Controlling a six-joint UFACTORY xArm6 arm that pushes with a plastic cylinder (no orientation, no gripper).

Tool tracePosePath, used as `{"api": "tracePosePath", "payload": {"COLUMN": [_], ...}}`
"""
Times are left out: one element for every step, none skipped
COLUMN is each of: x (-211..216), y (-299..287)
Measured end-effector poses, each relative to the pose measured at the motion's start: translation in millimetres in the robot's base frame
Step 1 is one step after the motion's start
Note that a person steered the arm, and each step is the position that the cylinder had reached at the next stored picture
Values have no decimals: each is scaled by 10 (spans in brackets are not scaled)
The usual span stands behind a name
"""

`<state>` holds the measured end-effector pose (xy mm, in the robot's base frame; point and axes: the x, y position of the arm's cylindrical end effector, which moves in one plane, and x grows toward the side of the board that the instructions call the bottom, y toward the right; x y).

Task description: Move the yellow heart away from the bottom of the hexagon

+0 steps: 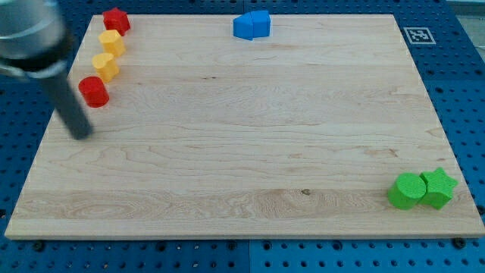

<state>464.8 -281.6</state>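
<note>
**A:** What stood at the far left of the frame?

**B:** My tip rested on the bench near its left edge, just below and left of the red cylinder. It touched no block. The end effector was a bare rod, so there was nothing to clench or release, and it held nothing.

**A:** And the column above it?

**B:** Four blocks ran up the upper left of the frame: the red cylinder lowest, then two yellow pieces, then a red block of unclear shape at the top. I took the lower yellow one for the yellow heart and the upper for the yellow hexagon, though the shapes were too small to be sure. They sat touching or nearly so.

**A:** Which step was that?

**B:** The approach, I judged; the heart had not yet been pushed. The next move called for getting the tip between the two yellow pieces or beside the heart, then sliding it clear without dragging the cylinder or hexagon along.

**A:** Further right?

**B:** Two touching blue blocks at the top centre, and at the lower right a green cylinder touching a green star.

**A:** Any writing?

**B:** None readable; only a square black-and-white marker in the upper right corner.
</note>
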Motion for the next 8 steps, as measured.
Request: {"api": "tracePosePath", "payload": {"x": [-227, -977, -1332, -1332, -1330, -1315, -1315, -1315], "y": [-233, -197, -181, -83, 182, 208, 225, 383]}}
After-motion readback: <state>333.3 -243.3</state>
